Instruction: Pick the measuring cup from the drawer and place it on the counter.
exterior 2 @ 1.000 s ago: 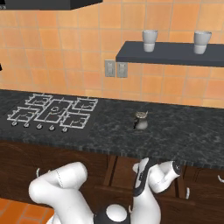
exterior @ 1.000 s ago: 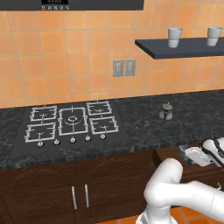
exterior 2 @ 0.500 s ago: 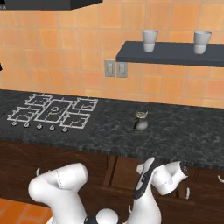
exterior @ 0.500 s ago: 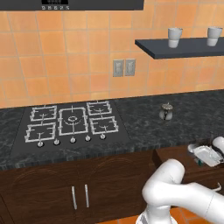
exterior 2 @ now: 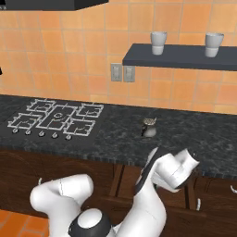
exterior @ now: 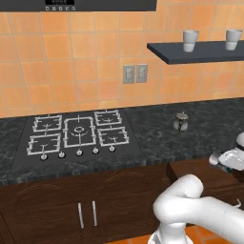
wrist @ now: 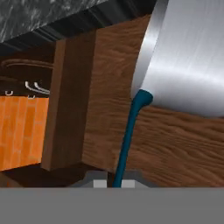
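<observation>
From the left base view, the counter runs long and black, with the hob on the left and a small silver pot standing alone further right. The white hand reaches low past the counter's front edge, over the open drawer.

From the right base view, the arm bends down in front of the cabinets, below the counter. There is bare stone near the little pot, so a cup could sit there.

In the hand view, the measuring cup is big and close, its blue handle running down between the finger tips. The gripper seems to be pinching that handle, though the tips are mostly hidden. The drawer's wooden floor lies under the cup, and its side wall is close by, so lifting straight up looks safest.
</observation>
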